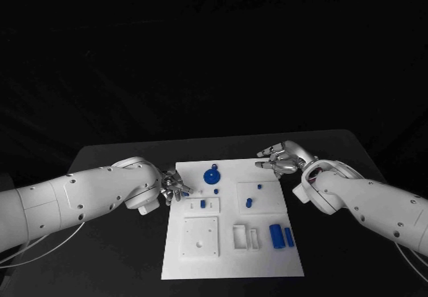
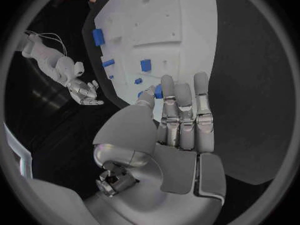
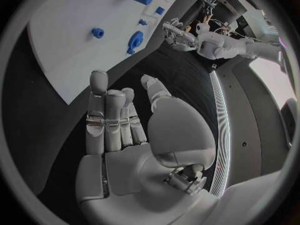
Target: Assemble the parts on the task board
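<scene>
White task board (image 1: 230, 260) lies mid-counter, blue parts (image 1: 211, 177) scattered on it. Left hand (image 1: 174, 189), at the board's edge, seemingly holding a small blue part, should reach gently. Right hand (image 1: 281, 159) waits open off the board's far corner.

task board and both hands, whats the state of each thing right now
task board: flat on the black table, untouched by either hand
round blue part: lying on the board near its far edge
two blue cylinders: lying side by side near the board's right edge
left hand: seemingly holding a small blue part, fingers over the board's left edge
right hand: empty, fingers apart, by the board's far right corner
</scene>
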